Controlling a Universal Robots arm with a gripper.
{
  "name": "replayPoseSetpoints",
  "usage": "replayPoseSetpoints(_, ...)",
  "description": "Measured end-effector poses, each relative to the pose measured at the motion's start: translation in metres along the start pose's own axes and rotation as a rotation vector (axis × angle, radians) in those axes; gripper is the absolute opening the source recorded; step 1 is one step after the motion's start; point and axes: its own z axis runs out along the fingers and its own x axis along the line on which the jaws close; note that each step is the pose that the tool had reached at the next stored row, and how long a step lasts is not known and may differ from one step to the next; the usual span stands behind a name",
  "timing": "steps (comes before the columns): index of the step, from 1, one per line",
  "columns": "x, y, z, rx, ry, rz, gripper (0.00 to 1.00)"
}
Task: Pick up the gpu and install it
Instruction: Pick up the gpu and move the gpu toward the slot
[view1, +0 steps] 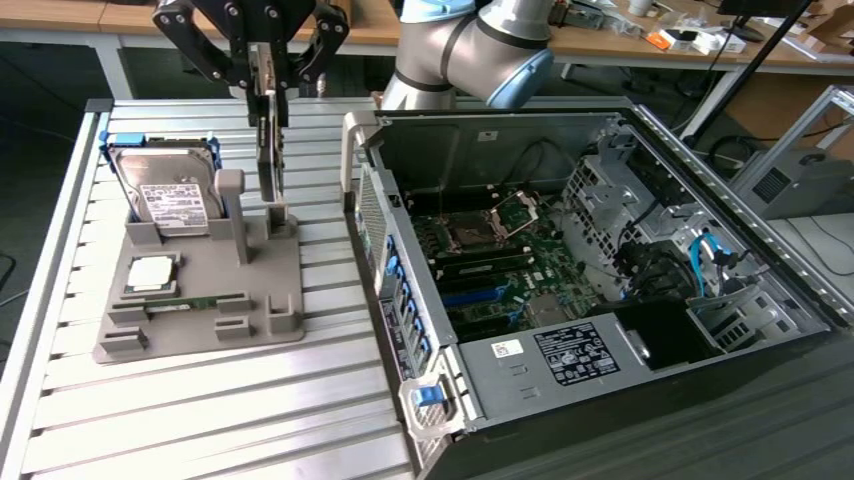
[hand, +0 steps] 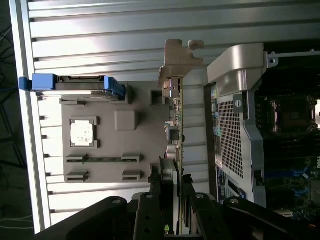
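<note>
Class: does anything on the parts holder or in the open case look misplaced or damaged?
Nothing stands out. The gpu hangs upright above the grey holder with the gripper closed on its top edge; the hard drive sits in its slot.

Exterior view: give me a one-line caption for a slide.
Gripper clamped on the top edge of the upright gpu above the gray holder, beside the open computer case.

- The counter (view1: 200, 420) is ribbed silver metal with a soft shine.
- The holder (view1: 187, 335) looks like smooth, matt grey plastic.
- The gpu (hand: 178, 107) shows a thin green circuit-board edge.
- The hand (view1: 271, 92) is black and slightly glossy.
- The computer case (view1: 534, 145) is grey sheet metal, perforated in part.
</note>
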Motion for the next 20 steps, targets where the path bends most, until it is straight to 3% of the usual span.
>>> replayPoseSetpoints(20,-0.0087,-0.0009,0.0001,-0.0001,0.0002,0.0,0.27)
